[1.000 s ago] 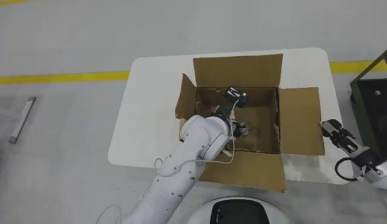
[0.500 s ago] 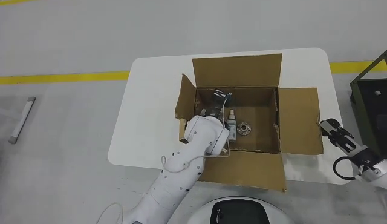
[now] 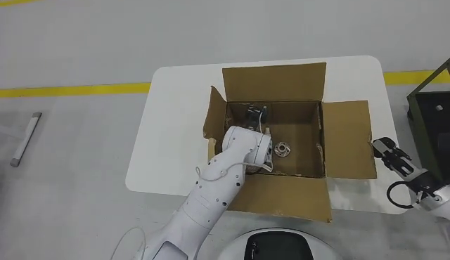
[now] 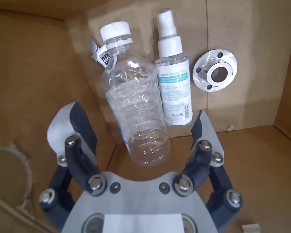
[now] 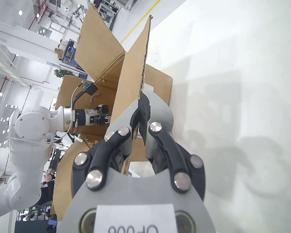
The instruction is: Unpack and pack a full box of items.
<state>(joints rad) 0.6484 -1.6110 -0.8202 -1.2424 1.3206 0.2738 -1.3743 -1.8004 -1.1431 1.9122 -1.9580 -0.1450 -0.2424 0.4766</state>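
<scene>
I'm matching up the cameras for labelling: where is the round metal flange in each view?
Top view: metal flange on the floor of the cardboard box, beside the left arm.
Left wrist view: flat on the floor beside the spray bottle, past the open left gripper.
Right wrist view: hidden behind the flap clamped in the right gripper.
Shared landmark: the cardboard box.

Overhead looks down; 2 wrist cameras face the shared box (image 3: 275, 83).
</scene>
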